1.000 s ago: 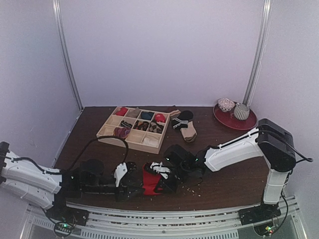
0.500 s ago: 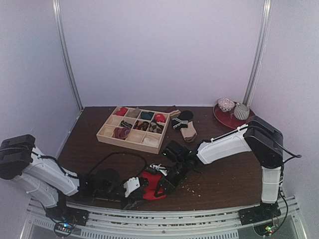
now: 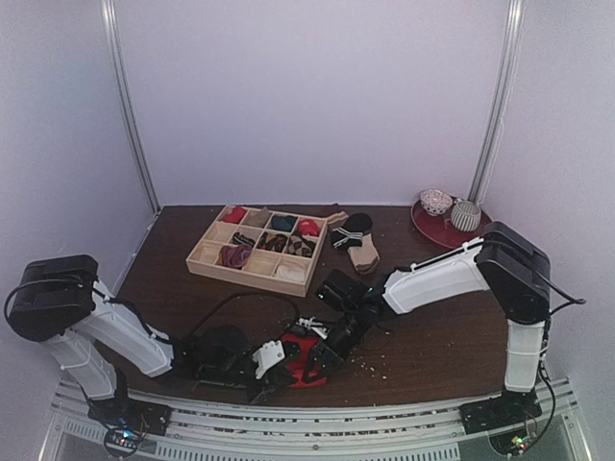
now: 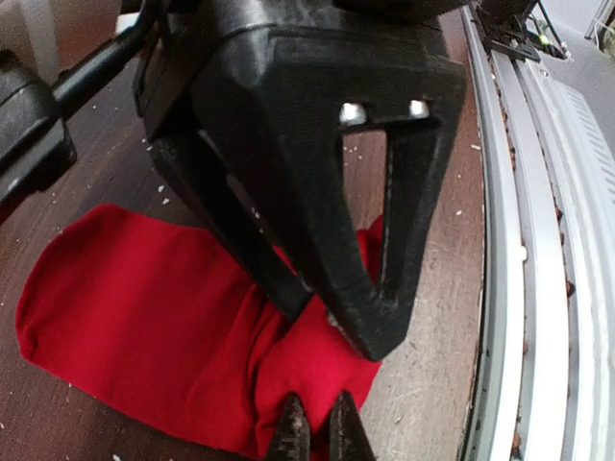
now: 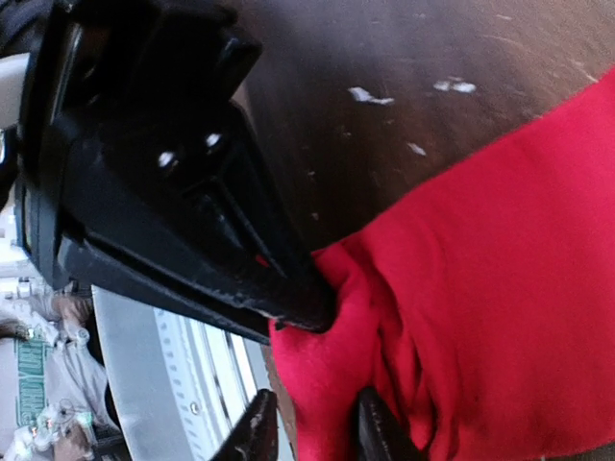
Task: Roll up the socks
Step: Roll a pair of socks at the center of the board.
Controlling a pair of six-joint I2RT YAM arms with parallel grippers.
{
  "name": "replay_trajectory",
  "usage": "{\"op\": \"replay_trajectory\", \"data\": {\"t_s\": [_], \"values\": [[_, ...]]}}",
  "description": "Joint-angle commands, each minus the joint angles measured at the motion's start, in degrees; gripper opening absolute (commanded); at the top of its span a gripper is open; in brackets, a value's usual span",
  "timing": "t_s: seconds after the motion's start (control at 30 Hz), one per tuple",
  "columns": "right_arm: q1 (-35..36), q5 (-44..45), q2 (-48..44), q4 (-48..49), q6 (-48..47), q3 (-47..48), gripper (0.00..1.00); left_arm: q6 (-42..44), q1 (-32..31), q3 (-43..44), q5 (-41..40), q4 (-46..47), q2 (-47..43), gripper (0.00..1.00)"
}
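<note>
Soft even light, blurry wrist close-ups

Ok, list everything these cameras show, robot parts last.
red sock: one, bright red, bunched on the table's near edge, centre
wooden tray: one, pale wood, divided, far left of centre
sock rolls: several, red, blue, dark and cream, in the tray's compartments
striped sock: one, black with white stripes, right of the tray
tan sock: one, plain tan, beside the striped sock
plate: one, dark red, far right
small vessels: two, pale and patterned, on the plate
table: one, dark brown wood, with white specks
left arm: one, white and black, left jaws pinching the red sock
right arm: one, white and black, right jaws parted around the red sock
</note>
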Motion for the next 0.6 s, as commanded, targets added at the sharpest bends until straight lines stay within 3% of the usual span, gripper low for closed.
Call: {"op": "replay_trajectory", "data": {"t_s": [0.0,0.2,0.33,0.43,0.57], "values": [[0.3,10.7,-3.5,-4.3,-1.6,-4.0,0.32,-6.5,0.2,-0.3,1.0,-4.1,2.3,0.00],[0.9,21.0,-22.3,16.7,-2.1,-16.3,0.38,-14.3,1.9,2.2,7.3,-16.3,0.8,0.00],[8.2,35.7,-33.1,33.1,-17.4,-29.6,0.50,-17.7,4.6,4.7,15.2,-21.8,0.8,0.00],[13.5,42.6,-34.2,40.3,-28.7,-34.7,0.54,-19.4,6.8,4.7,20.8,-21.7,1.7,0.00],[17.6,46.0,-30.9,39.2,-36.9,-34.1,0.54,-19.6,8.4,5.1,24.0,-23.1,3.6,0.00]]}}
